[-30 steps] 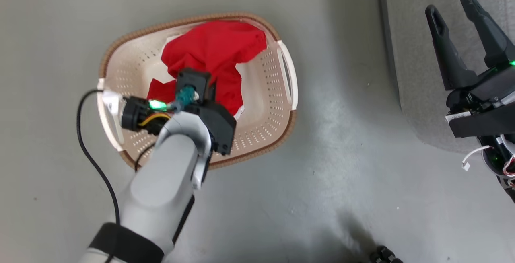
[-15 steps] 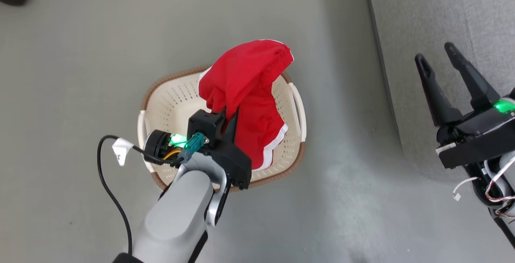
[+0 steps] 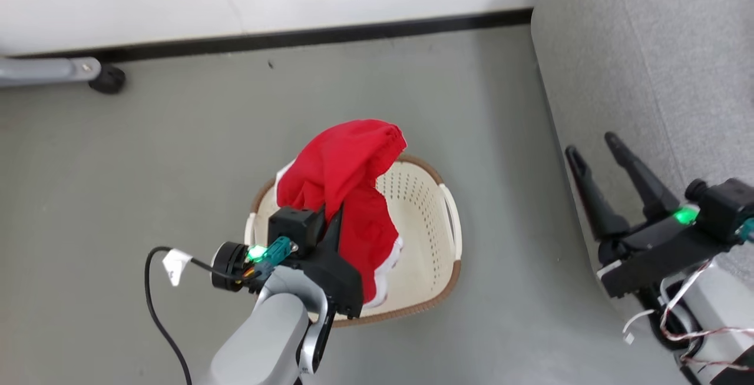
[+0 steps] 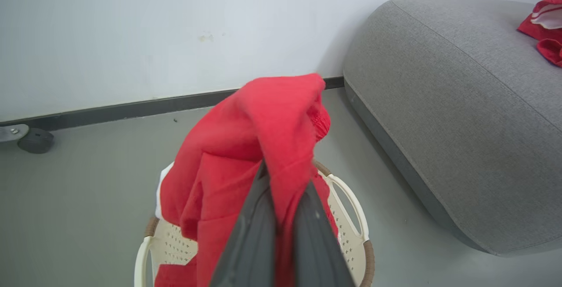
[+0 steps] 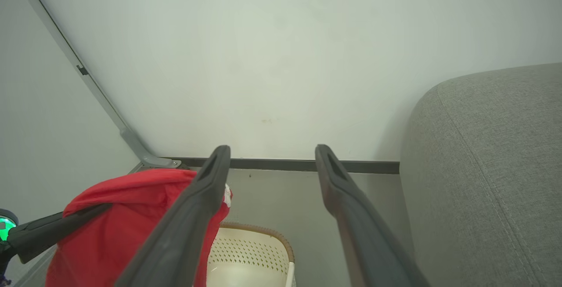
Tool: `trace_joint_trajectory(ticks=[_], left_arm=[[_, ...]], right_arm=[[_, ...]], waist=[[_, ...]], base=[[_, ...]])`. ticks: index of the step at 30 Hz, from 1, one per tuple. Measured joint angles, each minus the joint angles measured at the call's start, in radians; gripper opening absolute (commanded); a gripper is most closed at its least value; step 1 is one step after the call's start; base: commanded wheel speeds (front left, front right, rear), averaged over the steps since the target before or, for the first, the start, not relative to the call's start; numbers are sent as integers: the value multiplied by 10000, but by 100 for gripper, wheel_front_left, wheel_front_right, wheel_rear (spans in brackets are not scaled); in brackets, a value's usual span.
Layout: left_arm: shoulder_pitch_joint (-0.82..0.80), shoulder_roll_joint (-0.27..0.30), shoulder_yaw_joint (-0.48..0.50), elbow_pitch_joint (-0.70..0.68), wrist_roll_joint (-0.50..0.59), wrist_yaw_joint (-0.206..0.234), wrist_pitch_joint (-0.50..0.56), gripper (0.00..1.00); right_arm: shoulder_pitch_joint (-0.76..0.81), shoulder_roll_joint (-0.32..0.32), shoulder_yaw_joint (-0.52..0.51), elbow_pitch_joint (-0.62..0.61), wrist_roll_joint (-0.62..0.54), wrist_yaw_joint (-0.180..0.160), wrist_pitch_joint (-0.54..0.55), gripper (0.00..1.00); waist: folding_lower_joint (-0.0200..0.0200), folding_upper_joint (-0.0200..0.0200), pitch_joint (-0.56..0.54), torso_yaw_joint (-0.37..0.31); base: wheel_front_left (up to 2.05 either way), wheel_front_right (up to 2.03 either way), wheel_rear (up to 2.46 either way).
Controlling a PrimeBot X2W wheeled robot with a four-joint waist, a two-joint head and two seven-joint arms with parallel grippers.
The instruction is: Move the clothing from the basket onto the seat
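The left arm reaches up from the bottom edge, left fingers (image 4: 252, 238) clamped on the red clothing (image 3: 347, 167), which hangs above the basket (image 3: 427, 208) (the cable tag (image 3: 175, 265) is too small to read). Right fingers (image 3: 592, 196) stand wide and empty at the rounded edge of the seat (image 3: 648, 49); bare floor (image 3: 500, 138) lies between basket and seat.

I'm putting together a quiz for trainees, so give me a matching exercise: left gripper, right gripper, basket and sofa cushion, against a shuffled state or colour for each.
1. left gripper
2. right gripper
3. basket
4. sofa cushion

A. grey fabric
B. open, holding nothing
C. cream with a brown rim
D. shut on the red garment

Pairs: 1-D, 2-B, 3-C, 4-A
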Motion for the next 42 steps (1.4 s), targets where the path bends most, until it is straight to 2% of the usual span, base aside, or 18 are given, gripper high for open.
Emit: trace_joint_trajectory(ticks=[11,21,31,42], left_arm=[[1100,6,869,-362,182,0,0,0],[1293,4,1252,-1290,1252,0,0,0],[1250,6,1363,-2495,2374,0,-2,0],[858,17,1461,-3576,3081,0,-4,0]], right_arm=[[775,709,42,441,-347,-8,0,100],[1401,1068,25,508,-717,-105,0,100],[1606,1227,-44,510,-884,-105,0,100],[1778,1404,-165,510,-1185,-105,0,100]], waist=[[0,0,-1568,192],[1,0,-2584,341],[2,2,-2909,433],[3,2,-2899,449]], base=[[0,0,0],[0,0,0],[0,0,0],[0,0,0]])
